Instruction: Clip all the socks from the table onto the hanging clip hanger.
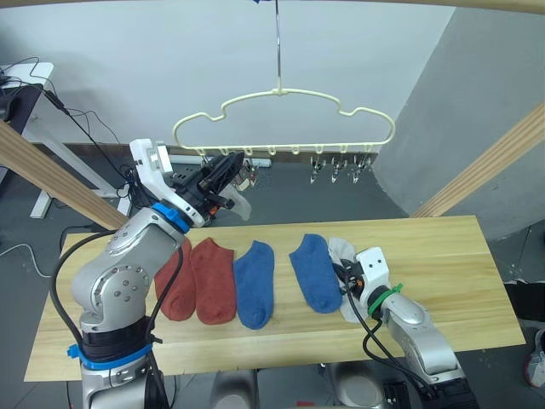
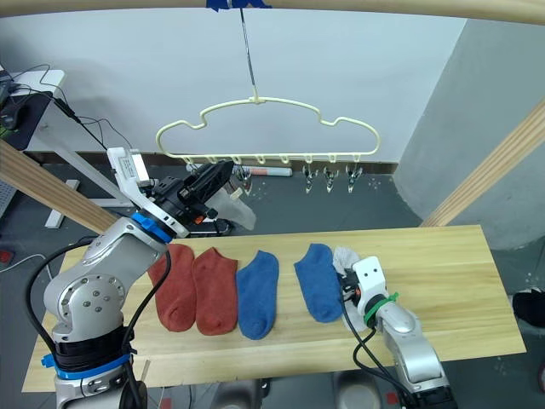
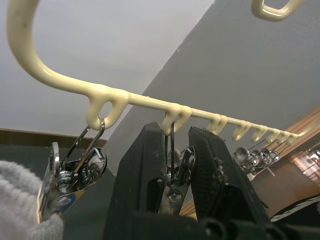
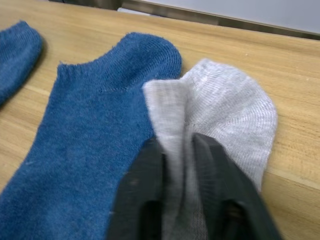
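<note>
The clip hanger (image 1: 285, 119) hangs by its metal hook (image 1: 278, 47) above the far edge of the tabletop (image 1: 443, 256). The left claw (image 3: 172, 165) is raised to the hanger's left end, its two black fingers (image 3: 137, 170) closed on the second metal clip (image 3: 172, 187). A light grey sock (image 1: 239, 203) hangs from the first clip (image 3: 65, 177) just beside it, touching the claw's side.

On the tabletop lie, from the robot's left, two rust-red socks (image 1: 213, 277) side by side and touching, then a blue sock (image 1: 254, 283), then a second blue sock (image 1: 315, 271) set a little apart. Just right of that one lies the other grey sock (image 4: 225, 110), its edge overlapping the blue. The right claw (image 4: 177, 165) rests low on the tabletop, clamped on a raised fold of this grey sock.

Three more clips (image 1: 341, 169) hang free along the hanger's right half. Slanting wooden poles (image 1: 485, 166) frame both sides, and a pale desk leg with cables (image 1: 51, 136) stands on the floor behind the left arm.
</note>
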You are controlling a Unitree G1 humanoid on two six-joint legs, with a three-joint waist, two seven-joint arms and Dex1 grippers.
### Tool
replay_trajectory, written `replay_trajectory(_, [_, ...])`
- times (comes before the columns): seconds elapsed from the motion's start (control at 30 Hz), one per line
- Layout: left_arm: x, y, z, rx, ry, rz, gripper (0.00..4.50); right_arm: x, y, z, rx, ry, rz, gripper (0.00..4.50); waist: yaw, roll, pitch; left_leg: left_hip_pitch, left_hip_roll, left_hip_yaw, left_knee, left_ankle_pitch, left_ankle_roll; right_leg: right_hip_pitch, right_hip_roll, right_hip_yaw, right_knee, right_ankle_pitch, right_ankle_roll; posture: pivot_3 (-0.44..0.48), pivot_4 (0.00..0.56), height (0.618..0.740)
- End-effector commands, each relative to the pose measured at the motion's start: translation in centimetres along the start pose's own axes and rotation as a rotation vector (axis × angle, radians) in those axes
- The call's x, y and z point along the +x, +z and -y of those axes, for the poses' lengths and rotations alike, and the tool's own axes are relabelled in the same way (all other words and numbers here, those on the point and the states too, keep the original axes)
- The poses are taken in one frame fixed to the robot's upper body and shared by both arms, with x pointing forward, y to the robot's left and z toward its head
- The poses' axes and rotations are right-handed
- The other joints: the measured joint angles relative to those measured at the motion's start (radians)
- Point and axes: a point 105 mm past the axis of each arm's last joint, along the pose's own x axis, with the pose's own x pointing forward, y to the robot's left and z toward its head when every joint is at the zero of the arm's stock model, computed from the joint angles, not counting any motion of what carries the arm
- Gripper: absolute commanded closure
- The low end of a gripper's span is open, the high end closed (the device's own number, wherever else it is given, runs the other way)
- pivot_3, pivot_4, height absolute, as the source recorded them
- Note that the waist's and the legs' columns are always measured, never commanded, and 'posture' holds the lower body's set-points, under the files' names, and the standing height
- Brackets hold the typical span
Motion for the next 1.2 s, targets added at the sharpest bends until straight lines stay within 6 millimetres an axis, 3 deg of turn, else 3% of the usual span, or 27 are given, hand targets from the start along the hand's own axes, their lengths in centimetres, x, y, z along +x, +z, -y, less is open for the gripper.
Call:
replay_trajectory(0.03, [-0.2, 1.0, 1.4, 0.020, -0.050, 0.042, 3.87, -0.4, 1.2, 0.2, -0.020, -0.004, 0.049, 4.50, 0.000, 0.000, 0.000, 0.000, 0.000, 0.000, 0.000, 0.000, 0.000, 0.000, 0.000, 0.000, 0.000, 0.000, 0.000, -0.188, 0.343, 0.740])
replay_trajectory(0.23, [-0.1, 1.0, 1.4, 0.016, -0.055, 0.041, 3.87, -0.8, 2.7, 0.3, -0.098, 0.026, 0.095, 4.50, 0.000, 0.000, 0.000, 0.000, 0.000, 0.000, 0.000, 0.000, 0.000, 0.000, 0.000, 0.000, 0.000, 0.000, 0.000, -0.191, 0.343, 0.740])
replay_trajectory(0.47, [-0.2, 1.0, 1.4, 0.010, -0.058, 0.037, 3.87, -1.6, 6.5, -0.9, -0.277, 0.096, 0.216, 4.50, 0.000, 0.000, 0.000, 0.000, 0.000, 0.000, 0.000, 0.000, 0.000, 0.000, 0.000, 0.000, 0.000, 0.000, 0.000, -0.191, 0.343, 0.740])
replay_trajectory(0.73, [-0.2, 0.7, 1.7, -0.035, -0.083, 0.012, 3.87, -1.9, 10.3, -4.4, -0.475, 0.207, 0.397, 4.50, -0.001, 0.000, 0.000, 0.000, 0.000, 0.000, 0.000, 0.000, 0.000, -0.001, 0.000, 0.000, 0.000, 0.000, 0.000, -0.195, 0.342, 0.740])
replay_trajectory(1.0, [-0.4, 0.4, 2.0, -0.063, -0.102, -0.008, 3.87, -1.7, 13.5, -7.7, -0.491, 0.310, 0.508, 4.50, -0.001, 0.000, 0.000, -0.001, 0.000, 0.000, 0.000, 0.000, 0.000, -0.001, 0.000, 0.000, 0.000, 0.000, 0.000, -0.193, 0.343, 0.740])
replay_trajectory(1.2, [-0.4, 0.5, 1.9, -0.071, -0.093, -0.005, 3.87, -1.7, 15.1, -8.8, -0.503, 0.332, 0.576, 4.50, 0.002, 0.000, 0.000, -0.001, 0.000, 0.000, 0.000, 0.000, 0.000, -0.001, 0.000, 0.000, -0.001, 0.000, 0.000, -0.190, 0.343, 0.740])
